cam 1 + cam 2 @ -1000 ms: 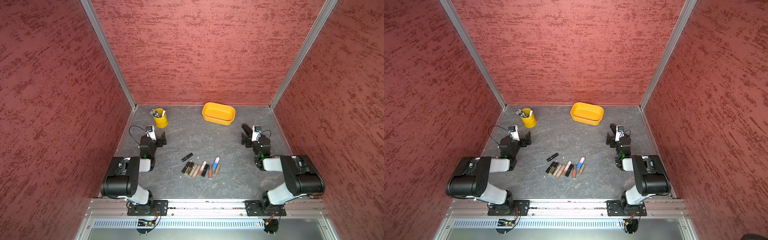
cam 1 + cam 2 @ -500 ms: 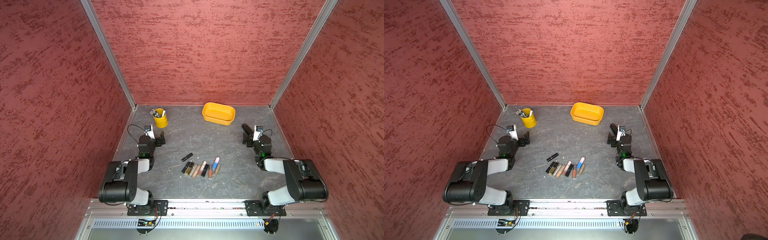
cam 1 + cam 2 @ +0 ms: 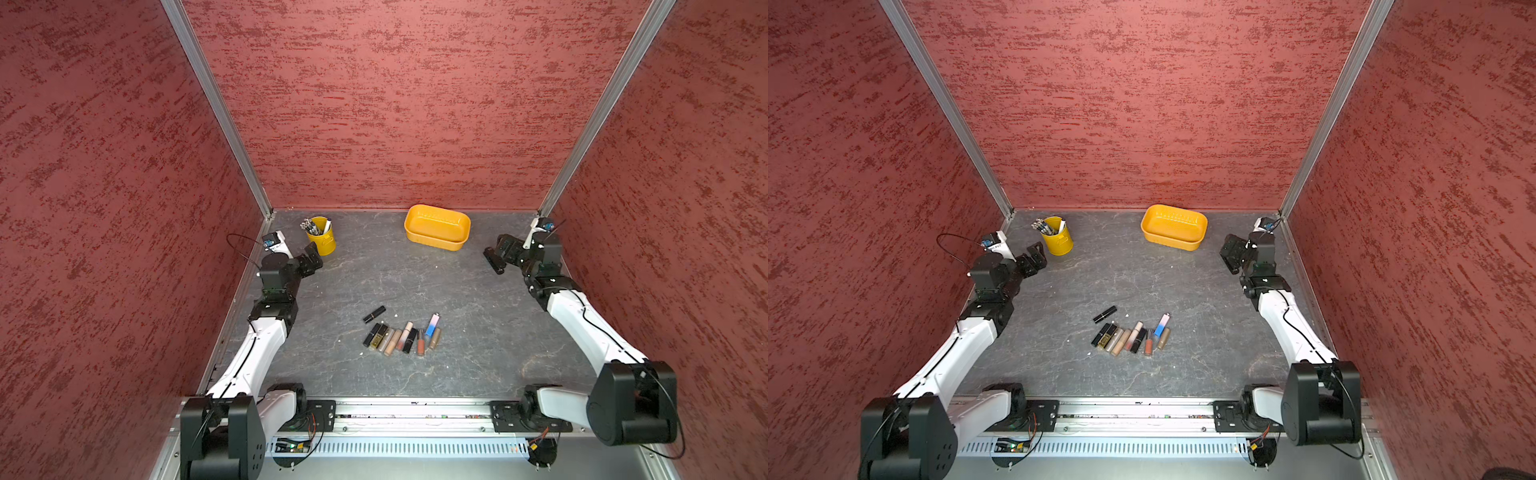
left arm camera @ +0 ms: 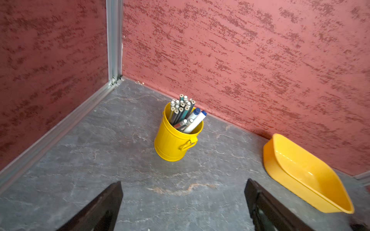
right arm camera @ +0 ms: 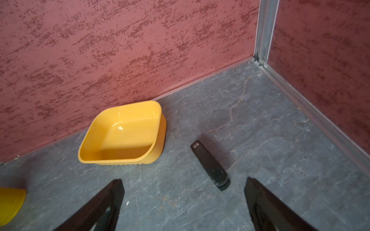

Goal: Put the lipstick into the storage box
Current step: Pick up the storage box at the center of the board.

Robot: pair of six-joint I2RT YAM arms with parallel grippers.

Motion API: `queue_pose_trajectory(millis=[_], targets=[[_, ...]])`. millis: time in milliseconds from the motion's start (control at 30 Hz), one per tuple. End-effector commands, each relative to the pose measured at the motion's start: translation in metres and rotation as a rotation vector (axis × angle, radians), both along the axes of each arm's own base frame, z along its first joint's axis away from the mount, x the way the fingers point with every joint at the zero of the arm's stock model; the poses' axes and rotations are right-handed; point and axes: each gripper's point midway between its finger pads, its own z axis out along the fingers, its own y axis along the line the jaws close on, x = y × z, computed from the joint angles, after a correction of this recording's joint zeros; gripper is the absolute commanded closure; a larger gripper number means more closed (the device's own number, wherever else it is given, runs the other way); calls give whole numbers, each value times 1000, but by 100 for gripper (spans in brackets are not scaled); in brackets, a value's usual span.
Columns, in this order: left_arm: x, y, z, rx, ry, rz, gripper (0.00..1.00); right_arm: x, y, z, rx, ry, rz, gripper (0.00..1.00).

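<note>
Several lipsticks lie in a row (image 3: 401,338) mid-floor in both top views, with one black lipstick (image 3: 374,314) a little apart behind it, seen too as the row (image 3: 1131,337). The storage box (image 3: 437,227) (image 3: 1174,226), a shallow yellow-orange tub, stands empty near the back wall. Its rim (image 4: 306,174) (image 5: 122,134) shows in both wrist views. My left gripper (image 3: 311,259) (image 4: 183,181) is open over bare floor, facing the pen bucket. My right gripper (image 3: 505,251) (image 5: 184,179) is open and empty, right of the box. Both are far from the lipsticks.
A small yellow bucket (image 3: 321,237) (image 4: 176,138) full of pens stands at the back left, just ahead of the left gripper. A black oblong object (image 5: 209,165) lies on the floor ahead of the right gripper. Red walls close in three sides.
Both arms have unfolded and stretched out, lifting the grippers mostly straight up. Both grippers stay open. The lipsticks and the box have not moved.
</note>
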Motion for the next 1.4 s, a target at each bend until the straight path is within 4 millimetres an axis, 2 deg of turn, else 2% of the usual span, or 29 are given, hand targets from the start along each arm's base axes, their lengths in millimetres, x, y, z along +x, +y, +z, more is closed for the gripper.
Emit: queue_pose_trajectory(millis=[0, 33, 100, 333, 533, 700, 967, 1367], targets=[[-15, -28, -15, -151, 127, -92, 0, -10, 22, -19, 168, 195, 51, 2], [-18, -36, -13, -170, 132, -116, 0, 1, 23, -9, 172, 182, 53, 2], [-22, -48, -10, -215, 135, -154, 0, -5, 31, -24, 218, 312, 60, 2], [-30, -107, -7, -403, 175, -379, 0, 26, 50, -48, 294, 494, 81, 2], [-41, -164, -3, -395, 234, -597, 0, 60, 66, -61, 348, 542, 107, 4], [-51, -195, -11, -383, 281, -683, 0, 84, 75, -81, 387, 585, 114, 10], [-65, -215, -22, -368, 320, -735, 0, 112, 71, -109, 325, 647, 61, 25], [-78, -216, -32, -357, 349, -737, 0, 139, 67, -134, 240, 652, -31, 48]])
